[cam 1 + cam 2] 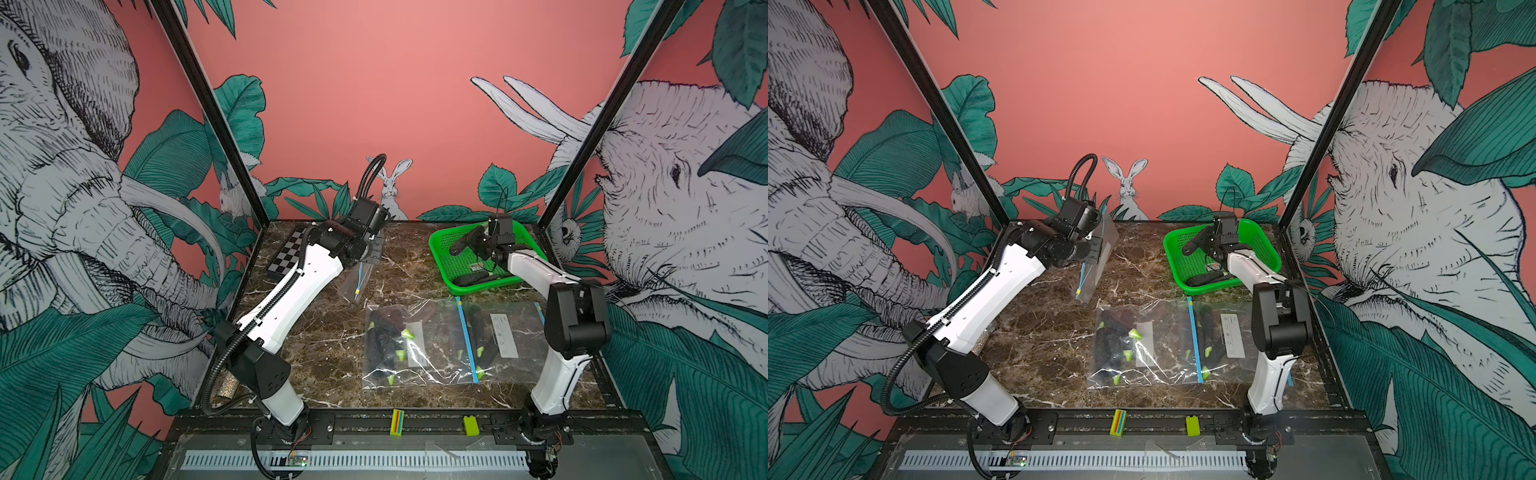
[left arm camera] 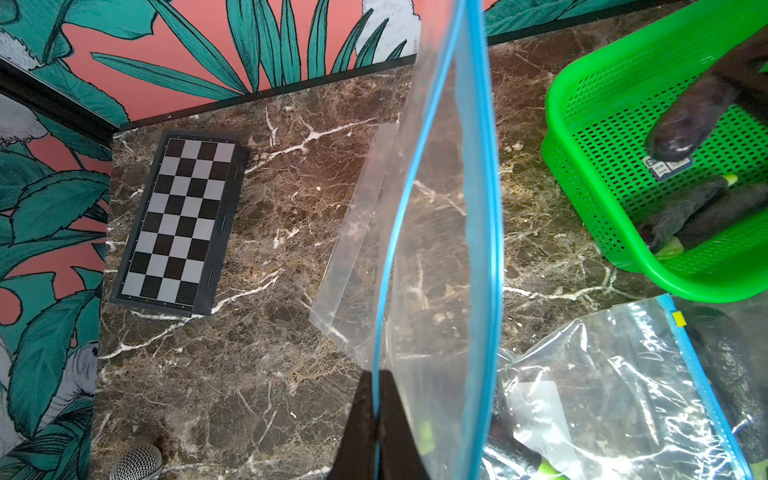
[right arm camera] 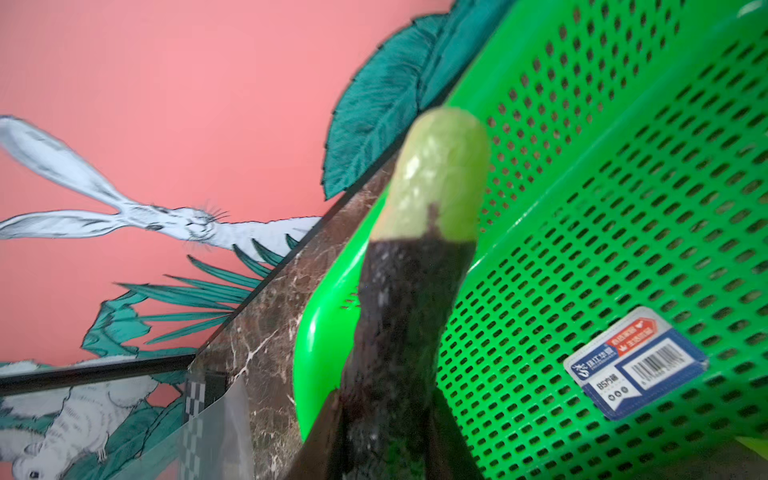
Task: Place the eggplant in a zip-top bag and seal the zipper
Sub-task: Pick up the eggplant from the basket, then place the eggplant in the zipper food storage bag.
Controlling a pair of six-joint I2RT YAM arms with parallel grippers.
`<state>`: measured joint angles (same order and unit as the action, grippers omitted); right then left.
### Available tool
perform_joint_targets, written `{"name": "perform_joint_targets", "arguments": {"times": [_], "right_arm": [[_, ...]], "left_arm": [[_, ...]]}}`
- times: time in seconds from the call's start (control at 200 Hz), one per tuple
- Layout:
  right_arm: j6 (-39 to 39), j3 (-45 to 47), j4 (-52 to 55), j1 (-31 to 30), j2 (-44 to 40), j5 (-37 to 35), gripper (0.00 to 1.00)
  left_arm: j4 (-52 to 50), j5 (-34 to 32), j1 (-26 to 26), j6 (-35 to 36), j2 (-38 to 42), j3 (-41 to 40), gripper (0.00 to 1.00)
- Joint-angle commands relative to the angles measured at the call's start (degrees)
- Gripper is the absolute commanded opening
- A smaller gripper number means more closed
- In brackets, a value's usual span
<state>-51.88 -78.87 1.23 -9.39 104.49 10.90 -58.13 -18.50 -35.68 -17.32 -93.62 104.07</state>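
A coral-pink back wall point(image 1: 374, 104) fills the upper centre of both top views, with a white rabbit point(image 1: 390, 187) painted low at its middle among teal leaves point(image 1: 245, 112). Side panels carry a large sketched elephant at the left point(image 1: 62, 187) and another at the right point(image 1: 665, 187). Two black posts point(image 1: 208, 104) rise slanting from the far corners of the dark brown, white-veined marble table point(image 1: 328, 353). The light is even.

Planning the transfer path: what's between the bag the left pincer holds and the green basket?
Nothing: bare marble tabletop separates the bag and the basket, seen in both top views and the left wrist view.
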Motion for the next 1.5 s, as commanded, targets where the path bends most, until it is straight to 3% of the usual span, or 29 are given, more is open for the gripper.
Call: {"name": "perform_joint_targets", "arguments": {"times": [0.0,0.23,0.42,0.98,1.495], "right_arm": [[7.36,2.54,2.82,-0.32,-7.1,-0.61,0.15],[12.41,6.08,6.61,-5.62,-19.84,0.45,0.14],[12.32,0.44,5.97,-13.27,-21.78,1.35,0.14],[14.16,-17.4,5.09,-29.88,-11.28,-2.67,0.13],[18.83,-21.18,8.62,-34.91,-6.79,-7.39,0.13]], "left_arm": [[1.13,1.48,0.38,-1.61,3.16,-0.69,0.0],[3.0,4.76,0.37,-4.17,4.13,-1.4,0.0],[6.42,8.53,0.42,-7.4,6.62,-4.54,0.0],[10.22,13.04,0.38,-9.87,9.95,-8.87,0.0],[10.95,13.83,0.55,-9.73,10.56,-9.16,0.0]]}}
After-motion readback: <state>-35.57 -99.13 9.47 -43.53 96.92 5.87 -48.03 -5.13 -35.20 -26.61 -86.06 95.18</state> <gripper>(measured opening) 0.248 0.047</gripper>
